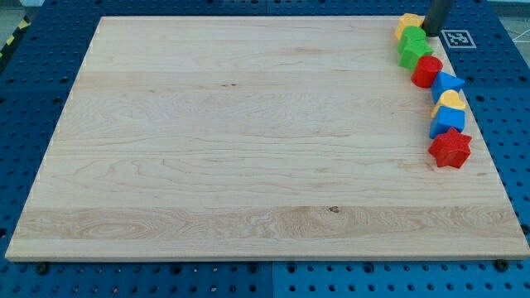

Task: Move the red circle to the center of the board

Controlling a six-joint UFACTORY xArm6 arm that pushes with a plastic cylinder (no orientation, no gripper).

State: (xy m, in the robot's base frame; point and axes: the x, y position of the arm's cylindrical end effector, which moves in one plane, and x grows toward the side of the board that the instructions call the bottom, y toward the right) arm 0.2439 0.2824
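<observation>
The red circle (427, 71) lies near the board's right edge, in a line of blocks running down that edge. Above it are a green block (412, 51) and a yellow block (408, 24). Below it are a blue block (448, 84), a yellow block (451, 101), a blue block (448, 121) and a red star (450, 149). My rod comes in at the view's top right; my tip (432, 33) sits just right of the top yellow and green blocks, above the red circle.
The wooden board (248, 141) fills most of the view, on a blue perforated table. A white marker tag (457, 38) lies off the board's top right corner.
</observation>
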